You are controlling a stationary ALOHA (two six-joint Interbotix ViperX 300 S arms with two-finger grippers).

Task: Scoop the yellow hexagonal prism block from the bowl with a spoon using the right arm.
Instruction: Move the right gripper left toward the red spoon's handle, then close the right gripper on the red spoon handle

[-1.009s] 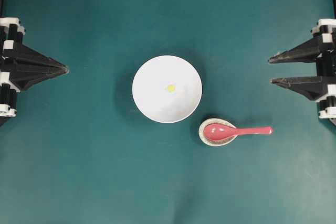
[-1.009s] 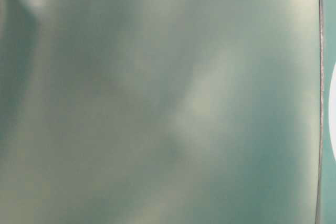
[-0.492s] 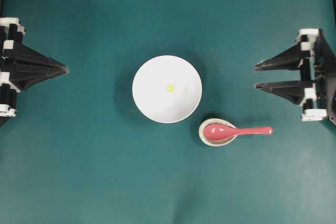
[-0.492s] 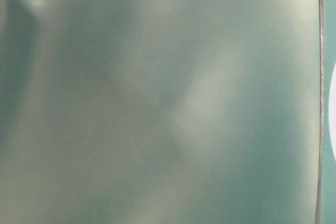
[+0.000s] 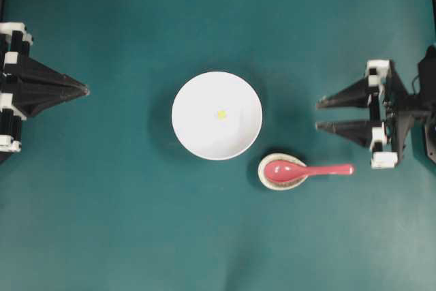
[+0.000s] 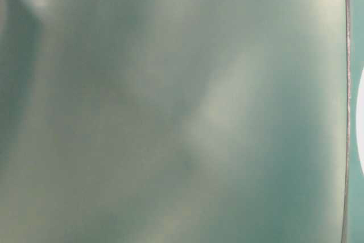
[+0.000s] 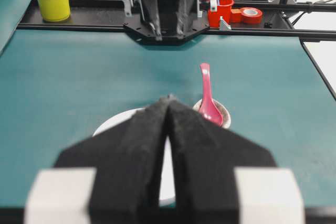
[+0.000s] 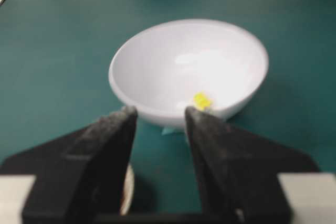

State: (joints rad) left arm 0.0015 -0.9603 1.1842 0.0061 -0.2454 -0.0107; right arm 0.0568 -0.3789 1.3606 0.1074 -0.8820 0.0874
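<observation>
Spoon (image 5: 300, 170): glossy pink-red, untouched; scoop resting in the small speckled spoon rest (image 5: 267, 180), handle lying flat and pointing toward the right side of the teal surface (image 5: 122, 236) in the overhead view.
Yellow hexagonal prism block (image 5: 221, 114): tiny, lying near the centre of the bowl's floor; also visible in the right wrist view.
Bowl (image 5: 197, 141): plain white, upright, mid-surface; just beside the spoon rest but apart from it.
Right pincer (image 5: 318, 115): released, jaws spread wide, nothing between them; tips aimed toward the bowl, sitting above and to the left of the spoon handle's end in the overhead view, apart from it.
Left pincer (image 5: 86, 89): clenched on nothing, jaws pressed together; parked at the left edge, well apart from the bowl.
Table-level view: blurred teal wash, nothing usable.
Step in hand (judgement): approach to the spoon handle; no grasp yet.
Advice: bring the open jaws down astride the free end of the handle, well clear of the rest. Close squarely on the handle's flat sides so the scoop stays level. Lift straight up to avoid dragging the rest into the bowl.
Risk: glossy handle may twist in the grip; a tilted scoop would likely nudge the tiny block aside instead of sliding under it.
</observation>
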